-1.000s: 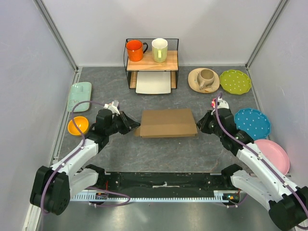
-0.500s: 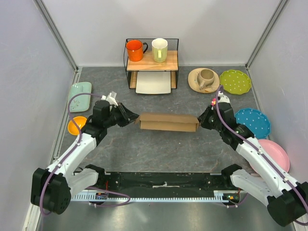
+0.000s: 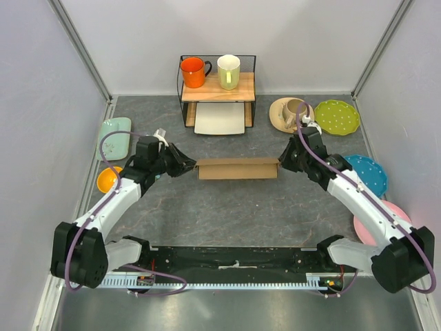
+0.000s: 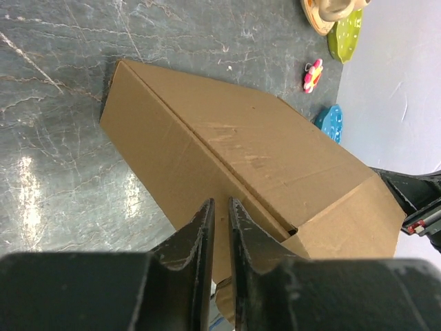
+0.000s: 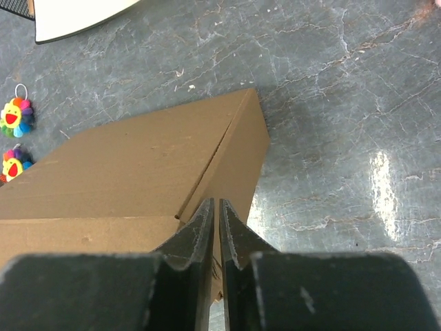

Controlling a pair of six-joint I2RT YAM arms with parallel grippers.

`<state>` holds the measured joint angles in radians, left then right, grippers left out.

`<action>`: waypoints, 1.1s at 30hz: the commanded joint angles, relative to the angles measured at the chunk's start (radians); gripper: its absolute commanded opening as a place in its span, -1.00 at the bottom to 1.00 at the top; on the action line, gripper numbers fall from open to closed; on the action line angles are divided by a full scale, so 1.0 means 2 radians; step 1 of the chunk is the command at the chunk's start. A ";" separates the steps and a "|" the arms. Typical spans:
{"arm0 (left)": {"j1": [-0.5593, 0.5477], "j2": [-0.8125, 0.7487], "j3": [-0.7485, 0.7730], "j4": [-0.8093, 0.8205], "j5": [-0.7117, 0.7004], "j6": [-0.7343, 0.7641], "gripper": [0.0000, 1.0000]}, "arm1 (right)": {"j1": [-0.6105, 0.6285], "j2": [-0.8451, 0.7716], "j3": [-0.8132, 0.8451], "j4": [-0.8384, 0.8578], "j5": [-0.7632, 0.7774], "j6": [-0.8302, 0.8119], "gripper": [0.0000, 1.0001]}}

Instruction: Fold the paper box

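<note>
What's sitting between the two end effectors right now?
The paper box spans that gap, the left end effector pinching one end and the right end effector the other; the top view shows it.

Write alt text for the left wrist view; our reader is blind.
The left claw pinches the near end of the brown paper box, which stretches away over a dark marbled table; coloured plates peek in top right.

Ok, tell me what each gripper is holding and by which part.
Both hold the cardboard box. The left gripper pinches the thin cardboard edge at its left end, and the right gripper pinches the edge at its right end.
</note>
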<state>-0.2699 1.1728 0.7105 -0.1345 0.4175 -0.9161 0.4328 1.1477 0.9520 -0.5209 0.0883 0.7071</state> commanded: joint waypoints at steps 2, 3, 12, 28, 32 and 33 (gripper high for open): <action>-0.015 0.023 0.051 0.007 0.114 -0.037 -0.57 | 0.014 0.050 0.048 0.010 -0.059 0.018 -0.68; -0.012 0.029 0.056 -0.001 0.113 -0.036 -0.57 | 0.013 0.064 0.052 0.009 -0.058 0.015 -0.68; 0.011 0.080 0.103 -0.021 0.114 -0.016 -0.44 | -0.014 0.115 0.086 -0.003 -0.050 -0.009 -0.46; 0.040 0.163 0.202 -0.048 0.097 0.019 -0.34 | -0.062 0.168 0.171 -0.034 -0.011 -0.064 -0.21; 0.040 0.172 0.201 -0.047 0.096 0.024 -0.33 | -0.062 0.178 0.174 -0.034 -0.010 -0.065 -0.20; 0.041 0.171 0.199 -0.048 0.096 0.027 -0.34 | -0.062 0.179 0.173 -0.034 -0.011 -0.065 -0.20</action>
<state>-0.1780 1.5074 1.0767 -0.2455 0.5198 -0.8959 0.2977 1.4895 1.2510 -0.6083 0.0856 0.5819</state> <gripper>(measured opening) 0.329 0.395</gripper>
